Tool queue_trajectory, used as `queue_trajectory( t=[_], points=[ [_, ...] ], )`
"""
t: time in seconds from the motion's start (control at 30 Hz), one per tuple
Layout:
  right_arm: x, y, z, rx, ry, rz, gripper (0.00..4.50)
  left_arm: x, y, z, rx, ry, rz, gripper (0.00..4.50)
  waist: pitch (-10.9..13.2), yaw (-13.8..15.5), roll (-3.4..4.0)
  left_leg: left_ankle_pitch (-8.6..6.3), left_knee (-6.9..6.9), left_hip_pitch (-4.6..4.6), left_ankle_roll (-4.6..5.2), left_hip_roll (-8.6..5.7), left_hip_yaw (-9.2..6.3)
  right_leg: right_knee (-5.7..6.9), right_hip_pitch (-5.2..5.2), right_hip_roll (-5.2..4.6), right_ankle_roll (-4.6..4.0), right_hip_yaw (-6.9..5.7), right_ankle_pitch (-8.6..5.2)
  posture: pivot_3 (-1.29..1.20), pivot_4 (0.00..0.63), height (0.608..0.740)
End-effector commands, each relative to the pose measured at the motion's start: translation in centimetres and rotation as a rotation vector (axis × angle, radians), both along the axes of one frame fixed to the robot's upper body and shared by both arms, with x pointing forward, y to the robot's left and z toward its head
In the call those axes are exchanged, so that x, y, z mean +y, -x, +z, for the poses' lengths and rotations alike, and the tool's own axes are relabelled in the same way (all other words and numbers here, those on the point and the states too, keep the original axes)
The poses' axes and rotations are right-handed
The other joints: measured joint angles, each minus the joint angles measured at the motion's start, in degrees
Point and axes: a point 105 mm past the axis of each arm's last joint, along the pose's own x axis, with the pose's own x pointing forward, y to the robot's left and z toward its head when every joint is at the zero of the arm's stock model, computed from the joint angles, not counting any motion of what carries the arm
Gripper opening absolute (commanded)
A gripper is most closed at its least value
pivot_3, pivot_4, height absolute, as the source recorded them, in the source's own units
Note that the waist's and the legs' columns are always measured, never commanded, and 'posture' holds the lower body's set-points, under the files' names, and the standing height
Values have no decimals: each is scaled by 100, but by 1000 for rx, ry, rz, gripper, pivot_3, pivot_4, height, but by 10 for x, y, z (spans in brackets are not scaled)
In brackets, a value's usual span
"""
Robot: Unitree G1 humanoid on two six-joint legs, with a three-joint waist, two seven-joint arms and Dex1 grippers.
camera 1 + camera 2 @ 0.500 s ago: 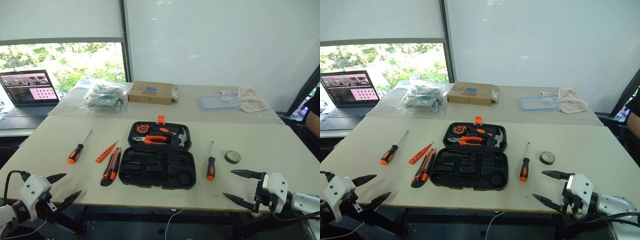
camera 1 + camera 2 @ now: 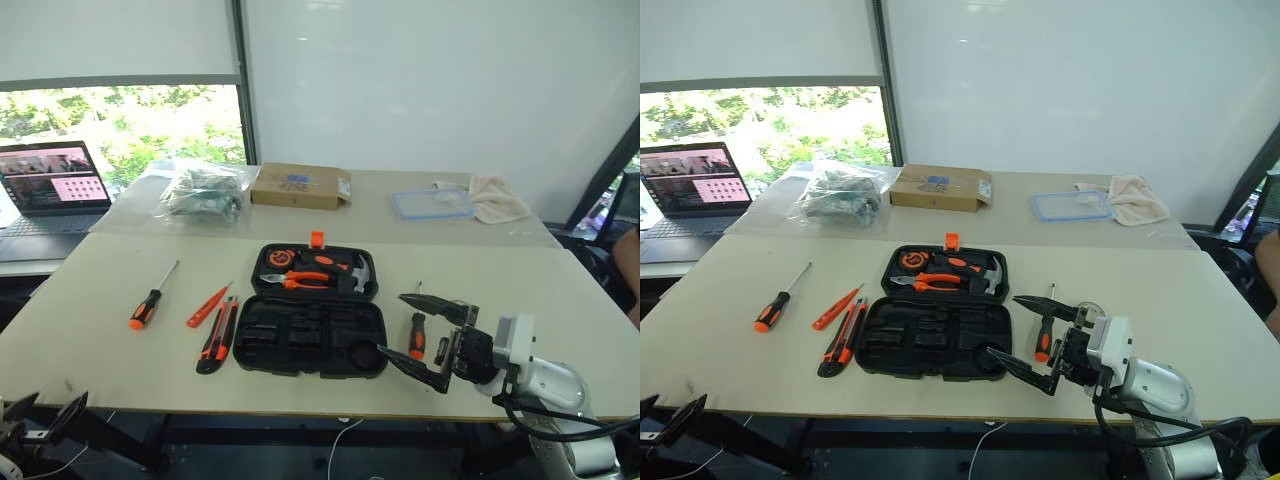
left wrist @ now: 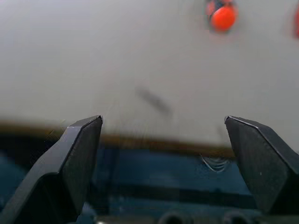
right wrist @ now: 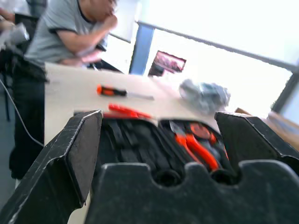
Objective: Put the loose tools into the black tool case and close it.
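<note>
Right gripper spread wide, empty, poised above the table at the open black tool case's 3 o'clock edge, partly covering one orange-and-black screwdriver. Left gripper splayed too, low past the table's near edge. At the case's 9 o'clock: utility knife, slim orange pen-like tool, second screwdriver.

No legible text (cardboard box label perhaps printed)

Open tool case mid-table, 2 screwdrivers flanking, knife left, box behind
</note>
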Motion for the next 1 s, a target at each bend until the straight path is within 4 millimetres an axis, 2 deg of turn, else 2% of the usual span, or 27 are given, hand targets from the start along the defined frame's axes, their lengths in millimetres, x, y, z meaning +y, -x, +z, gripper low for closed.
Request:
queue_trajectory(
  t=[0.03,0.13,0.27,0.33,0.53,0.63,0.8,0.9,0.97,1.0],
  points=[
    [-4,2,10,-27,-3,-3,4479,-6,-32,41,-93,28,-30,4500,1,90,-8,0,1,3,0,0,-2,1,1,-2,-16,-2,-9,0,150,740],
    [-5,2,8,-24,17,-5,4479,-18,-55,56,-85,72,-96,4500,-8,98,-21,4,2,3,-7,0,-4,8,10,1,-22,-2,-6,0,150,740],
    [-6,1,2,-5,40,-10,4479,-35,-108,77,59,5,-201,4500,-8,85,-24,10,1,1,-17,-7,-3,21,14,9,-1,-2,6,0,150,740],
    [-4,0,-1,3,46,-9,4479,-35,-127,77,135,-31,-195,4500,-5,67,-18,13,-2,5,-22,-15,-1,27,15,10,8,1,11,0,150,740],
    [-3,-4,-3,2,51,-21,4479,-33,-169,70,228,-90,-186,4500,0,-130,-14,46,-20,5,-78,-27,7,27,6,27,8,12,10,0,150,740],
    [-3,-5,-4,1,50,-36,4500,-39,-183,60,268,-97,-217,3831,0,-136,-16,50,-21,-9,-84,-27,19,26,0,33,6,6,9,0,150,740],
    [-6,-3,-6,1,53,-59,4500,-41,-187,52,325,-96,-252,1905,0,-136,-17,48,-20,-20,-81,-28,29,18,-3,29,11,5,7,0,150,740],
    [-11,-1,-6,0,61,-83,4500,-37,-185,59,318,-94,-279,855,0,-119,-18,46,-20,-20,-77,-30,25,20,-2,23,14,5,5,0,150,740],
    [-15,-1,-5,-4,65,-101,4500,-41,-188,73,243,-87,-333,822,0,-115,-18,45,-19,-20,-76,-30,19,21,-2,22,15,5,5,0,150,740],
    [-18,-1,-5,-6,68,-112,4500,-48,-192,87,166,-93,-398,822,1,-112,-19,45,-19,-20,-76,-30,17,21,-3,22,15,6,5,0,150,740]
  ],
)
